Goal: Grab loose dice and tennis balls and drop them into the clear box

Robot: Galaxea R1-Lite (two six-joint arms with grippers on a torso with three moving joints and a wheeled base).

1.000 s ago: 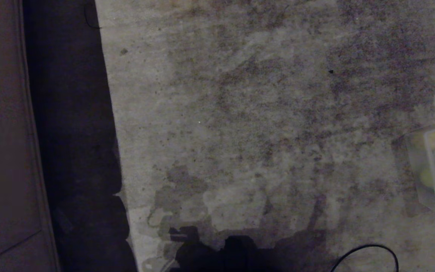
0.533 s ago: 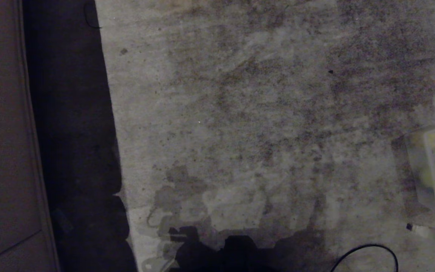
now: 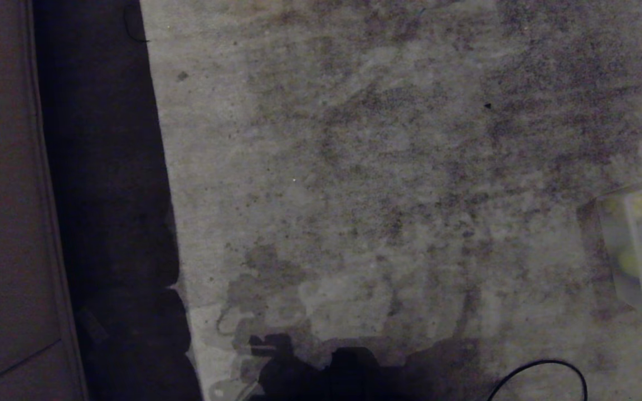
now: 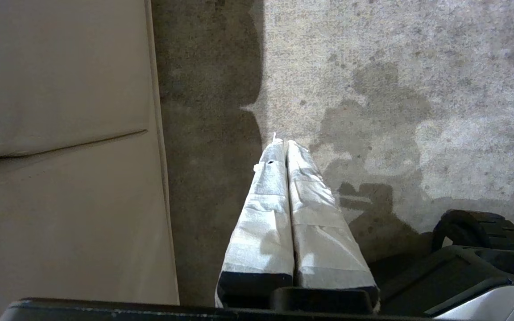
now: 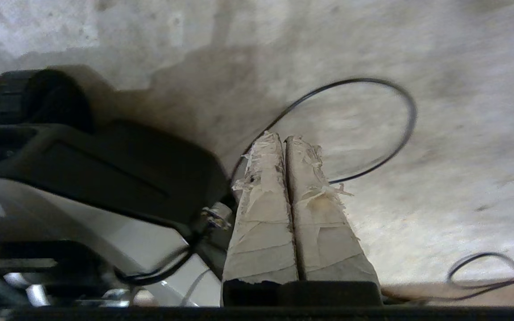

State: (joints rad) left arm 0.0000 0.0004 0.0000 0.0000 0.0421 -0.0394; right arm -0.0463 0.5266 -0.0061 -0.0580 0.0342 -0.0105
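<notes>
Head view shows neither arm, so the wrist cameras carry the near ground: the right gripper (image 5: pixel 285 139) hangs low beside the robot's dark base (image 5: pixel 105 165), its taped fingers pressed flat together with nothing between them, and the left gripper (image 4: pixel 282 142) is likewise closed on nothing, pointing at the floor close by the base. A thin black cable (image 3: pixel 544 370) loops on the concrete floor (image 3: pixel 354 167) just ahead of the base on the robot's right; the right wrist view has the same loop lying right past the closed fingertips. Further out from the base and at the right edge of the head view sits the clear box (image 3: pixel 641 250), partly cut off, with pale yellow-green shapes inside that look like tennis balls (image 3: pixel 636 262); I cannot tell how many, nor whether a die is among them. No loose ball or die shows anywhere on the floor in view. My reading is that the task is either done or between pickups: the next move calls for searching beyond this patch of floor. Left of the base, a dark strip of shadow runs along a plain beige panel (image 3: pixel 3 195), leaving little room on that side, and the cable could snag a low gripper.
</notes>
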